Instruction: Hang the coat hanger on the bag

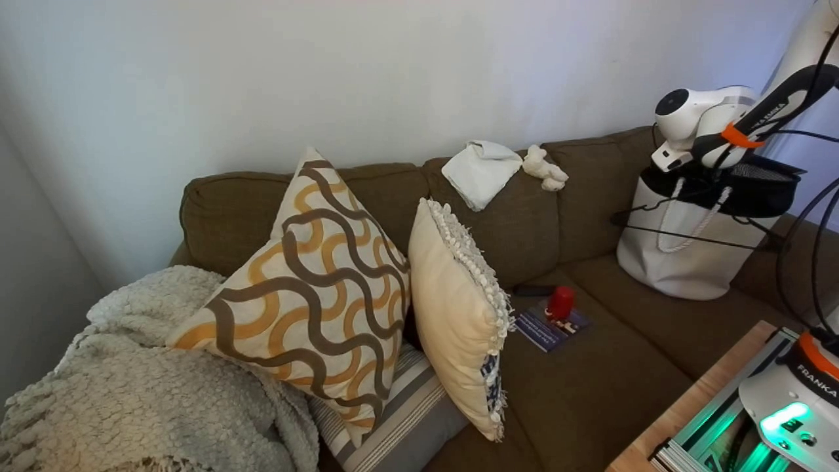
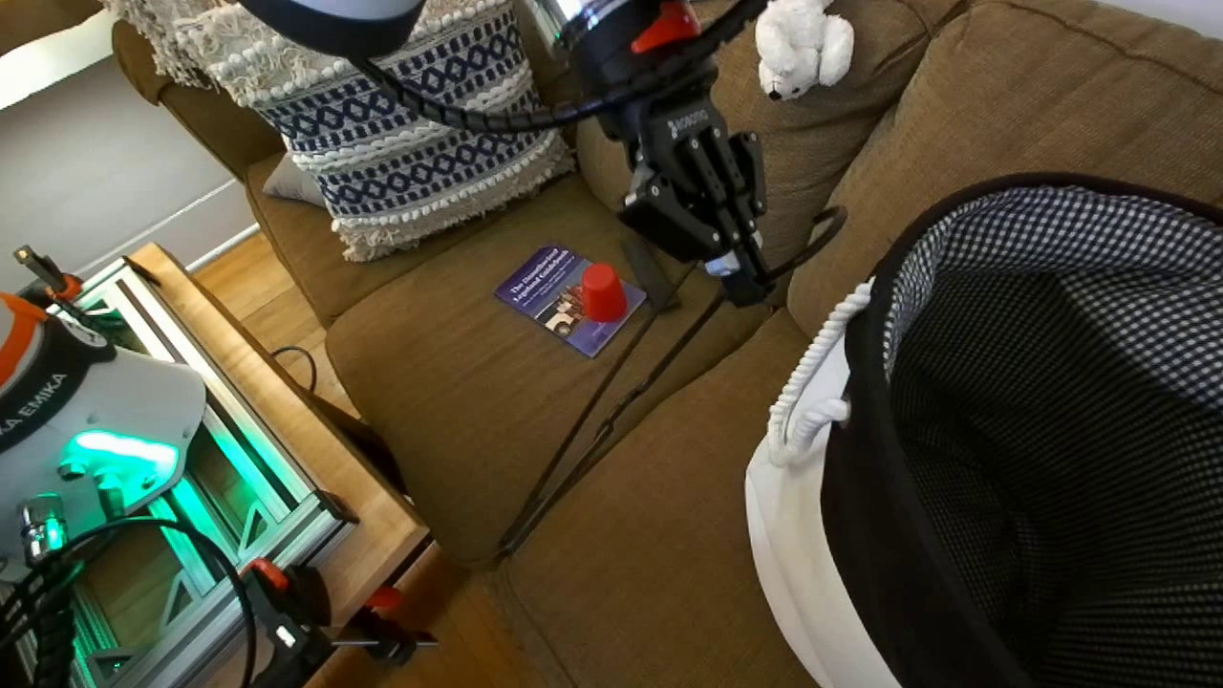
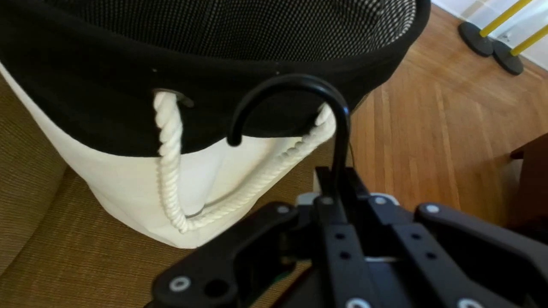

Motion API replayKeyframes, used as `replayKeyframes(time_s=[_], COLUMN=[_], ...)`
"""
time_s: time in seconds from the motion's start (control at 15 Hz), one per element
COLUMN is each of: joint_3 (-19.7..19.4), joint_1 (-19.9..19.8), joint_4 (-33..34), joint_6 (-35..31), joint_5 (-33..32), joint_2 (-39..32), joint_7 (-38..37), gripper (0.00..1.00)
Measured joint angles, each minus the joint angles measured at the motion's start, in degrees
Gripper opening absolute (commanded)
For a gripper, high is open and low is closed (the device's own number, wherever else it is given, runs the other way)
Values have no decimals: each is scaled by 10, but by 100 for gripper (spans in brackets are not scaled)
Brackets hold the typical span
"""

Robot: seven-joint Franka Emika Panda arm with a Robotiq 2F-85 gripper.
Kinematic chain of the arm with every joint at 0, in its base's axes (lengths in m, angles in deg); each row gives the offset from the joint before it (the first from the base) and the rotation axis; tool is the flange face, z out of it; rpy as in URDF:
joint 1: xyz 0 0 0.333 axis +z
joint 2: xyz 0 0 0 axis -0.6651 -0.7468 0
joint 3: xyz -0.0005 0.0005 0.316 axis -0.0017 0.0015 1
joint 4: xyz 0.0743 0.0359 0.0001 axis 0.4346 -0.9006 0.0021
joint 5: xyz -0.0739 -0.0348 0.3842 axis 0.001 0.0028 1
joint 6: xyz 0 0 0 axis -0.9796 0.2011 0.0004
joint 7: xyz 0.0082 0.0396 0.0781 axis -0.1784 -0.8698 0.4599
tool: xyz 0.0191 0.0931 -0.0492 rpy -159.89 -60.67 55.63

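A black wire coat hanger (image 2: 604, 432) is held by its neck in my gripper (image 2: 747, 277). Its hook (image 3: 299, 81) curves up past the fingertips, with its open end to the left in the wrist view. My gripper (image 3: 336, 176) is shut on the hanger. The white bag with a black upper band (image 3: 107, 107) stands open on the sofa. Its white rope handle (image 3: 169, 171) hangs as a loop, and the hook overlaps it in view. In an exterior view the hook is apart from the rope (image 2: 812, 373). In another exterior angle the hanger crosses before the bag (image 1: 645, 259); the fingertips are hidden there.
A red cup (image 2: 603, 293) stands on a purple book (image 2: 535, 287) on the sofa (image 2: 439, 411). A white teddy (image 2: 803, 43) and white cloth (image 1: 482, 174) lie on the backrest. Pillows (image 1: 334, 262) stand further along. The robot's wooden table edge (image 2: 377, 511) faces the sofa.
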Motion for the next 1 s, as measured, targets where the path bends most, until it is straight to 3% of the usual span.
replayKeyframes(time_s=[0.53,1.0], joint_3=[1,5], joint_1=[-2,-8], joint_4=[6,83], joint_6=[106,115], joint_5=[25,128], joint_2=[20,-38], joint_7=[-136,-129], gripper=[2,2])
